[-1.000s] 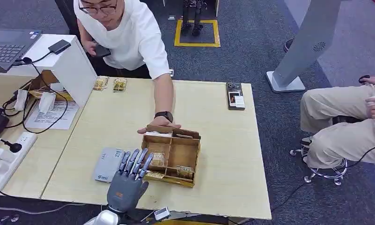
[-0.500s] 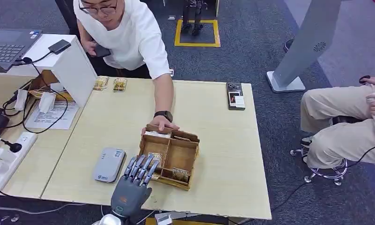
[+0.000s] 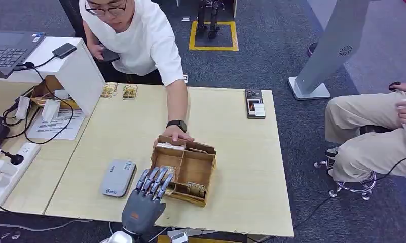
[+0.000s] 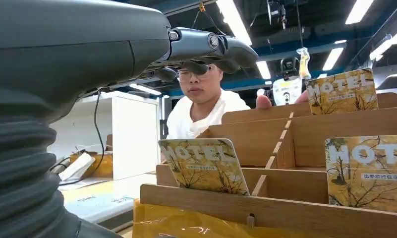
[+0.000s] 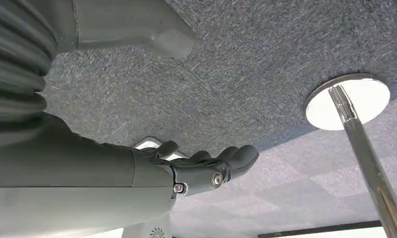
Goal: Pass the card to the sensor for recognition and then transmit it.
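Wooden card box [image 3: 190, 169] sits near the middle of the desk [image 3: 241, 152], and that's where our target is: yellowish hotel cards stand in its compartments. The nearest card [image 4: 203, 165] leans upright in the front-left slot, right ahead of our left hand [image 3: 144, 202]. Another card [image 4: 368, 171] stands in the next slot over, and a third [image 4: 342, 90] further back.

Our left hand hovers at the box's 7 o'clock corner, fingers [image 3: 152, 179] stretched out straight and a bit spread over the front edge, holding nothing. The right hand [image 5: 206, 171] hangs down by the carpet, fingers loosely extended, nothing in it.

The sensor, a grey reader [image 3: 118, 177], lies flat at about 9 o'clock from the box, just beside our hand. A person's hand [image 3: 174, 134] rests on the far rim of the box at 12 o'clock, seemingly steadying it.

What we'd worry about: the card is thin and leans against a divider, so a pinch that comes in off-angle could push it flat or knock it down into the slot. The fingers could also catch the front wall and shove the whole box. And if that person shifts the box as we reach, we miss.
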`<state>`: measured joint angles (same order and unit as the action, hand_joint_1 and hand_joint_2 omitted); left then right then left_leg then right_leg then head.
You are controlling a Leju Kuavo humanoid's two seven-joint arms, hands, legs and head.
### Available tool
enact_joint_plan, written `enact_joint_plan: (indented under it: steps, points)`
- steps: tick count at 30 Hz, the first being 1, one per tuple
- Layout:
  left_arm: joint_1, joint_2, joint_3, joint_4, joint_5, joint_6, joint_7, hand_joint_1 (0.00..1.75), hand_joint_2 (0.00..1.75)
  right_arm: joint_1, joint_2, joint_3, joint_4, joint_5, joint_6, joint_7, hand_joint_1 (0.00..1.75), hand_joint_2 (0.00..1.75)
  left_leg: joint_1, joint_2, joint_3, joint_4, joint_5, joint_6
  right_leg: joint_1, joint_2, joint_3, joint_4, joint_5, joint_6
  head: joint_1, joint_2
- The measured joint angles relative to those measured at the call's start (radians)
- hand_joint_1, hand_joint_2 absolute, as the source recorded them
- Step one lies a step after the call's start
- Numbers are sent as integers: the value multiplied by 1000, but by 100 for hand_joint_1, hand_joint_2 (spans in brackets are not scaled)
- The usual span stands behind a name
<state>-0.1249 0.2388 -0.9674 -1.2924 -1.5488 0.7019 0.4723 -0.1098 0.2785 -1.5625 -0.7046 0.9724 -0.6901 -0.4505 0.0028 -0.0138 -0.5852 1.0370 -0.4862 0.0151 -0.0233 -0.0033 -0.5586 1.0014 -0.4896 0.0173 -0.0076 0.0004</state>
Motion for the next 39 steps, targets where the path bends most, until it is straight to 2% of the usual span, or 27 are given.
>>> enact_joint_plan:
  steps: [8,9,10,11,14,17,18,19,21,25,27,28,31,33,35,38,39]
  points:
    - [1,-16,6,0,0,0,-35,3,175,0,0,0,0,0,0,-1,0,175,0,0,0,0,0,0,0,0,0,0,0,0,0,0]
    - [1,-23,8,0,0,0,-42,38,175,0,0,0,0,1,0,-2,0,175,0,0,0,0,0,0,0,0,0,0,0,0,0,0]
    - [2,-25,12,2,0,0,-44,52,175,0,0,0,0,2,0,-2,0,175,0,0,0,0,0,0,0,0,0,0,0,0,0,0]
    - [3,-30,17,3,0,0,-48,42,175,0,0,0,0,2,0,-2,0,175,0,0,0,0,0,0,0,0,0,0,0,0,0,0]
    - [6,-35,24,4,0,0,-61,51,175,0,0,0,0,2,0,-2,0,175,0,0,0,0,0,0,0,0,0,0,0,0,0,0]
    - [12,-40,37,4,0,0,-72,44,175,0,0,0,0,2,0,-6,0,175,0,0,0,0,0,0,0,0,0,0,0,0,0,0]
    - [13,-41,39,4,0,0,-76,45,175,0,0,0,0,2,0,-9,0,175,0,0,0,0,0,0,0,0,0,0,0,0,0,0]
    - [16,-43,40,4,0,0,-84,59,175,0,0,0,0,3,0,-11,0,175,0,0,0,0,0,0,0,0,0,0,0,0,0,0]
    - [21,-49,48,4,0,0,-98,68,175,0,0,0,1,3,0,-12,0,175,0,0,0,0,0,0,0,0,0,0,0,0,0,0]
    - [29,-60,70,4,0,0,-126,73,175,0,0,0,1,3,0,-12,0,175,0,0,0,0,0,0,0,0,0,0,0,0,0,0]
    - [34,-64,80,4,0,0,-132,59,175,0,0,0,1,3,0,-12,0,175,0,0,0,0,0,0,0,0,0,0,0,0,0,0]
    - [36,-66,86,4,0,0,-135,45,175,0,0,0,1,3,0,-12,0,175,0,0,0,0,0,0,0,0,0,0,0,0,0,0]
    - [37,-70,94,4,0,0,-137,45,175,0,0,0,1,5,0,-12,0,175,0,0,0,0,0,0,0,0,0,0,0,0,0,0]
    - [39,-73,98,4,0,0,-137,33,175,0,0,0,1,6,0,-12,0,175,0,0,0,0,0,0,0,0,0,0,0,0,0,0]
    - [41,-74,102,4,0,0,-140,37,175,0,0,0,1,6,0,-12,0,175,0,0,0,0,0,0,0,0,0,0,0,0,0,0]
    - [45,-74,106,4,0,0,-146,19,175,0,0,0,1,6,0,-12,0,175,0,0,0,0,0,0,0,0,0,0,0,0,0,0]
    - [47,-74,107,5,0,0,-149,19,175,0,0,0,1,6,0,-12,0,175,0,0,0,0,0,0,0,0,0,0,0,0,0,0]
